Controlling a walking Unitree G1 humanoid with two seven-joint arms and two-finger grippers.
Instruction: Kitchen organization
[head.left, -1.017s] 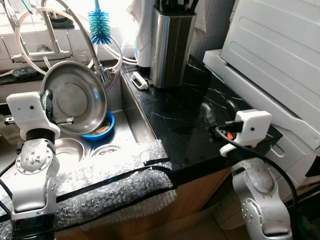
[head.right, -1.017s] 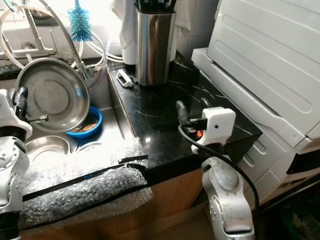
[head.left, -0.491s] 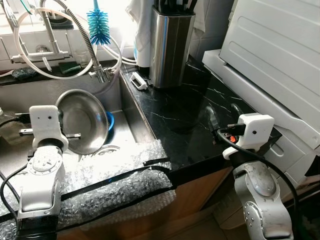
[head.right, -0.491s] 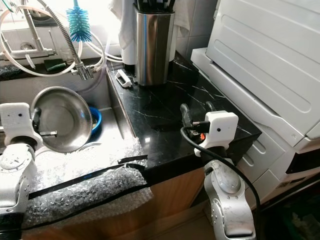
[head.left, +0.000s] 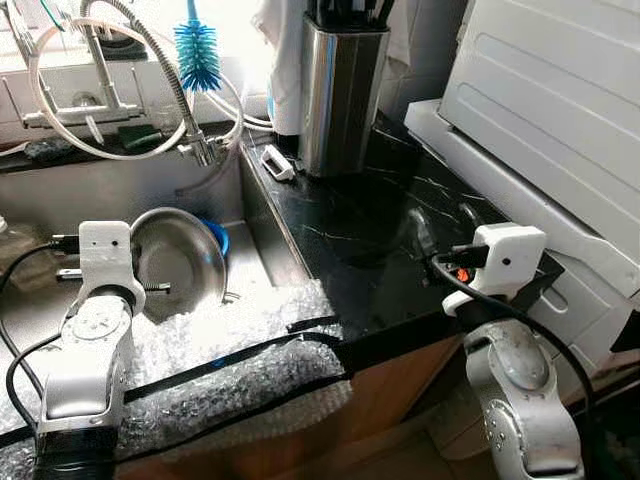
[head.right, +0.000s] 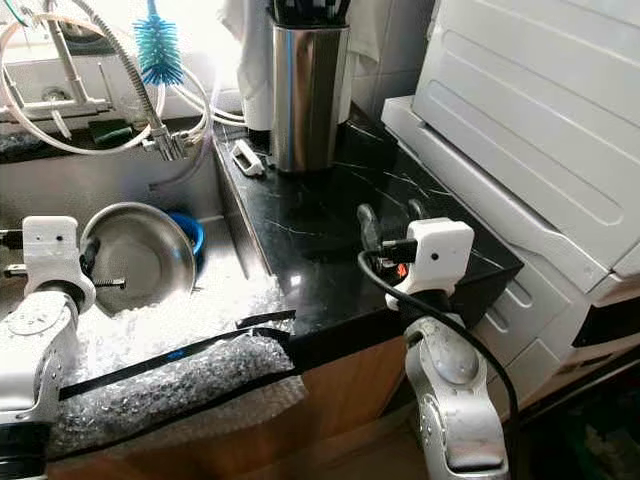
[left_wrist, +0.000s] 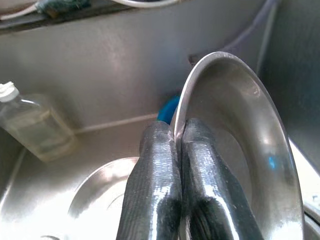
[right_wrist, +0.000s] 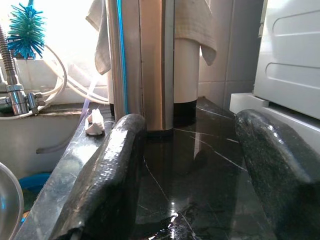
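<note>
- My left tool (left_wrist: 177, 165) is down in the sink (head.left: 60, 200), its two black fingers (left_wrist: 155, 175) pinched on the rim of a steel bowl (head.left: 180, 265).
- The bowl stands tilted on edge, its hollow facing me, low in the basin.
- Behind the bowl a blue dish (head.left: 216, 237) peeks out; another steel bowl (left_wrist: 105, 190) lies flat on the sink floor beneath.
- A clear bottle (left_wrist: 30, 125) stands by the sink's back wall.
- Bubble wrap (head.left: 220, 350) drapes over the sink's front edge.
- My right tool (right_wrist: 192, 165) hovers over the black bench (head.left: 370, 230), fingers spread apart, holding nothing.
- Ahead of it on the bench stands a steel knife block (head.left: 340, 90), with a small white object (head.left: 278, 162) near the sink edge.
- A blue brush (head.left: 198, 52) hangs by the tap (head.left: 100, 70).
- A white appliance (head.left: 540, 110) sits at the bench's right.
</note>
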